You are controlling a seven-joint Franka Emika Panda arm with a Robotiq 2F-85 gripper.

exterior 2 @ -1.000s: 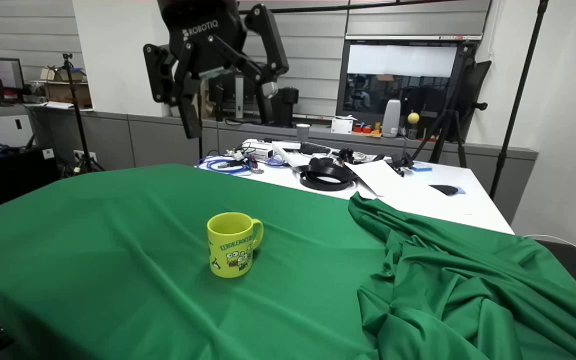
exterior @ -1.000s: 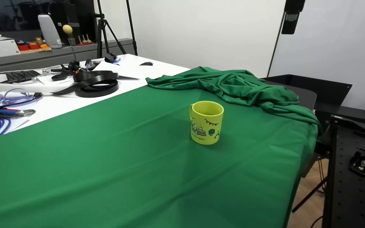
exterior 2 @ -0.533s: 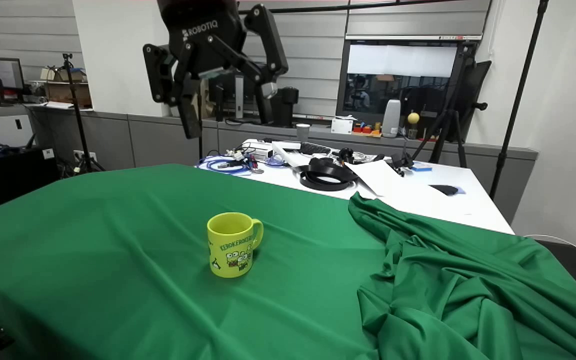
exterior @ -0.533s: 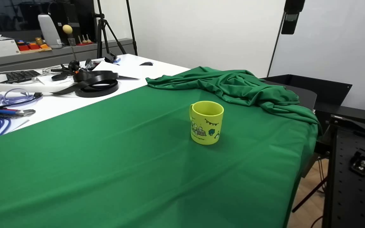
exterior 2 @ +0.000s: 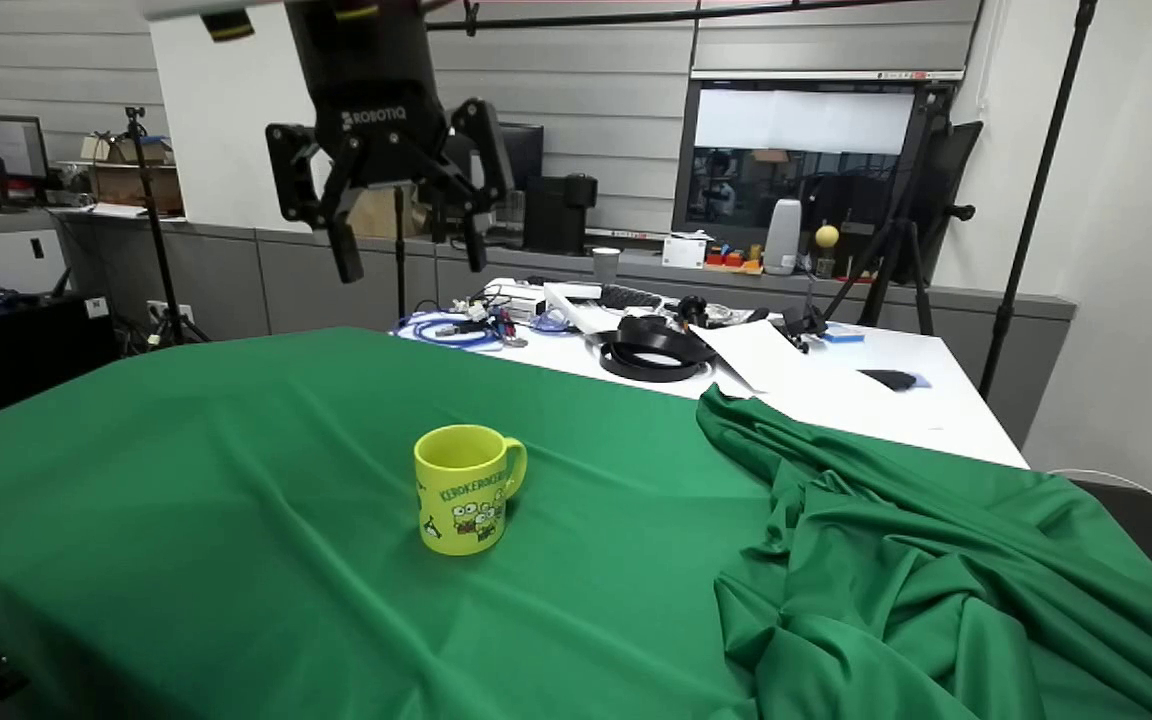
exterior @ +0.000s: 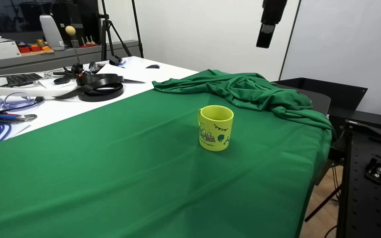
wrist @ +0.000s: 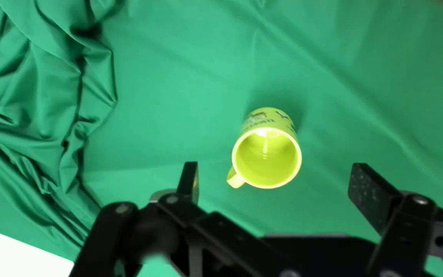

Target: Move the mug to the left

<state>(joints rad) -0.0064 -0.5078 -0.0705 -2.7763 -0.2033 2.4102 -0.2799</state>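
The yellow mug [exterior: 215,132] stands upright on the green cloth, and it shows in both exterior views [exterior 2: 461,500]. Its side has a dark print, and its handle points toward the white table part in an exterior view. My gripper [exterior 2: 411,262] is open and empty, high above the cloth and well apart from the mug. In an exterior view only a black finger [exterior: 266,35] of it shows, at the top. In the wrist view the mug [wrist: 267,157] appears between and a little beyond the wide-set fingertips of the gripper [wrist: 274,168], with its handle toward the left finger.
Bunched green cloth [exterior 2: 896,570] lies to one side of the mug. Black tape rolls [exterior 2: 651,350], cables [exterior 2: 446,330] and papers lie on the white table part [exterior 2: 866,410] behind. Black tripods [exterior: 106,33] stand at the back. A black perforated surface [exterior: 372,198] flanks the cloth.
The gripper has moved: leftward and a bit lower in both exterior views, and it looks smaller in one of them. It stays open. The mug has not moved.
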